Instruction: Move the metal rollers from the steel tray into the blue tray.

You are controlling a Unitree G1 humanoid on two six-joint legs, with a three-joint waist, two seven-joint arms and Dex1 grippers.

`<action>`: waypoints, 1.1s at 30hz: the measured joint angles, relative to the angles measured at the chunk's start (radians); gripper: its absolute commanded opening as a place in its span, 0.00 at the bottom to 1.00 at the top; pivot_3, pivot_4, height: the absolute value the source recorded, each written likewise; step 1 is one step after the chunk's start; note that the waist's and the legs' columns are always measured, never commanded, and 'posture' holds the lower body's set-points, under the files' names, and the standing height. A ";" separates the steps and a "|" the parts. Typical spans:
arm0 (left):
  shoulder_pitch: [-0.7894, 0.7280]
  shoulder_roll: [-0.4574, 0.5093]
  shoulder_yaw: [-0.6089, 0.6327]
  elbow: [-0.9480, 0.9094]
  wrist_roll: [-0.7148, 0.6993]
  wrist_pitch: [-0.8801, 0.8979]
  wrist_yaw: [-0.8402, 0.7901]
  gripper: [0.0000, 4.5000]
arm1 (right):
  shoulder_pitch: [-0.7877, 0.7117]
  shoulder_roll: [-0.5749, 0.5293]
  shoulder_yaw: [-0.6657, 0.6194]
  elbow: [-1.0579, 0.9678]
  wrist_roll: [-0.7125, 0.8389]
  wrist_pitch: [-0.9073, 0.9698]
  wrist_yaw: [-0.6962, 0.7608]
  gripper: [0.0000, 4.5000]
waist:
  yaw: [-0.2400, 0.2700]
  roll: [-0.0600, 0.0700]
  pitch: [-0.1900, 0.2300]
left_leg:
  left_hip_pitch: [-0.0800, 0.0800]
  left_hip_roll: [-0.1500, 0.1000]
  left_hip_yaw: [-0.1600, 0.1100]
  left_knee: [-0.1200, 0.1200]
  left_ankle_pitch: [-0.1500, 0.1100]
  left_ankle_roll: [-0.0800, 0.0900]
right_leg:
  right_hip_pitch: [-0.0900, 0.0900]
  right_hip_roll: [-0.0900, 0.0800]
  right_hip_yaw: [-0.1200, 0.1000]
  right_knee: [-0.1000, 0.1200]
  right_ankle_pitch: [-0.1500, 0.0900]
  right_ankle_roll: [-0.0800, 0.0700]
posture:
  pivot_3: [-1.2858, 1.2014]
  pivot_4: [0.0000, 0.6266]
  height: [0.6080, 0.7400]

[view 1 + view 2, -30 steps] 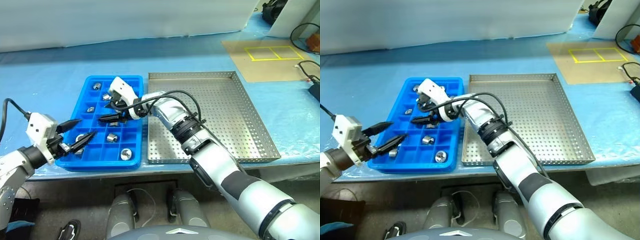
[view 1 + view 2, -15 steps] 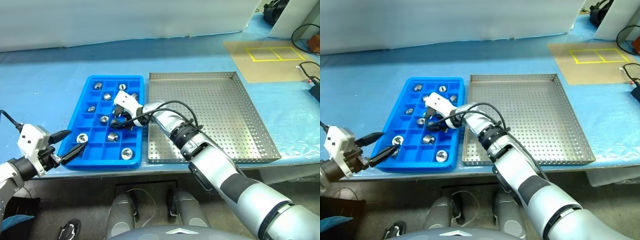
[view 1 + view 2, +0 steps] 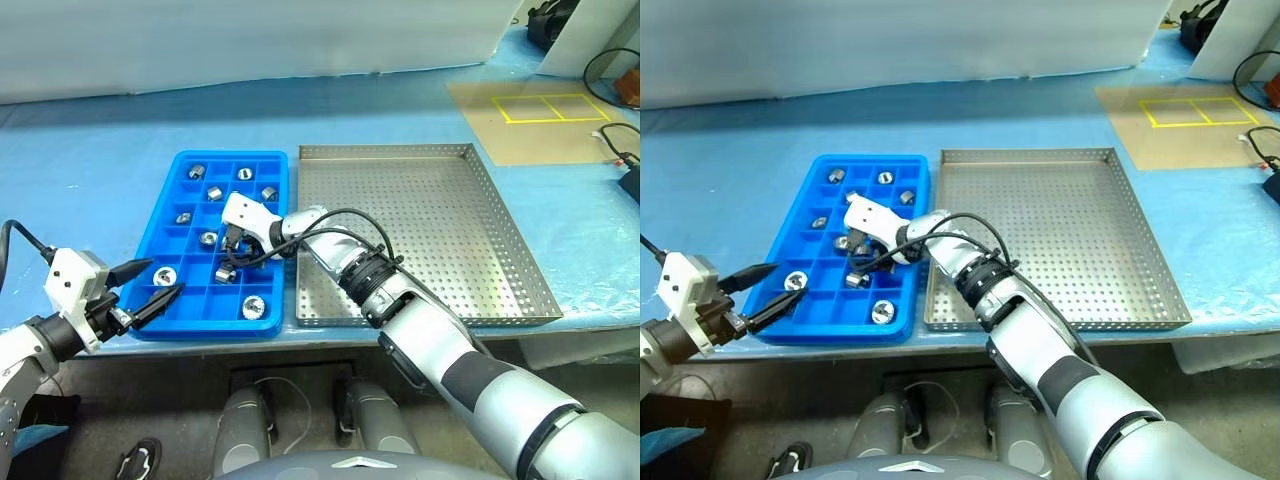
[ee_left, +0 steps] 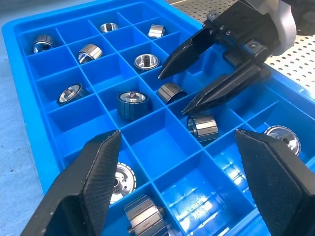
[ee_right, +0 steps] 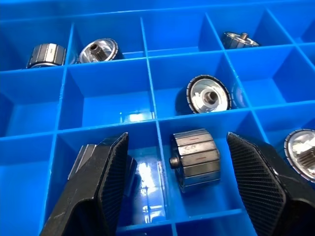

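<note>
From the head views, the steel tray (image 3: pixel 440 230) is seen bare of rollers, while the metal rollers (image 3: pixel 208 239) are spread through compartments of the blue tray (image 3: pixel 268 160) on the counter (image 3: pixel 100 150); the transfer is judged hardly begun. Compared with a second ago, the right gripper (image 3: pixel 237 253) is found lower, down among the compartments.

In the left wrist view, the left gripper (image 4: pixel 192 177) is held wide open and empty near the blue tray's near edge.

In the right wrist view, the right gripper (image 5: pixel 170 189) is spread open around a lying roller (image 5: pixel 196 159) (nothing is clamped).
</note>
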 measured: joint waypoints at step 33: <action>-0.043 -0.011 -0.062 -0.028 -0.026 0.029 0.043 0.87 | 0.008 -0.002 -0.053 -0.057 0.028 0.005 -0.024 0.01 | 0.004 0.000 0.000 | 0.000 0.000 0.000 0.000 0.000 0.000 | 0.000 0.000 0.000 0.000 0.000 0.000 | 0.38 0.24 1.00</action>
